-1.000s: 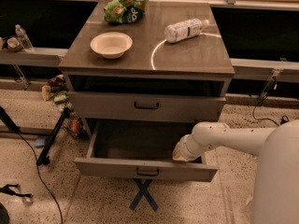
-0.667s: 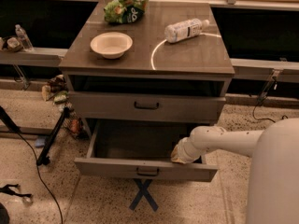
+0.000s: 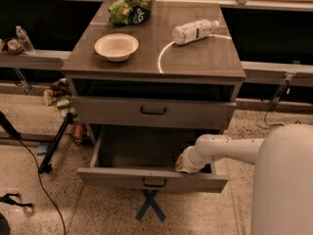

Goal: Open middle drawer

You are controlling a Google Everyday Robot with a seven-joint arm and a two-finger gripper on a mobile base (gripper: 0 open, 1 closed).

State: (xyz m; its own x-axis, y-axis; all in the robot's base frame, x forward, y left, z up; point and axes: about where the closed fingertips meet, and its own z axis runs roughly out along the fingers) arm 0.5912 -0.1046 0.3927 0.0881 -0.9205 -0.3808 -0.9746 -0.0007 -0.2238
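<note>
The middle drawer is pulled out, showing its plain grey inside and a small black bar handle at the centre of its front. My gripper reaches from the right on a white arm and sits inside the drawer at its front right, just behind the front panel. The shallow drawer above it looks nearly shut, with a dark gap over it. The lowest drawer is hidden under the open one.
On the cabinet top lie a white bowl, a green chip bag and a plastic bottle on its side. A blue tape cross marks the floor in front. A black stand leg and cables lie at left.
My gripper has shifted a little to the left and toward the drawer's front panel. The drawer front has barely moved.
</note>
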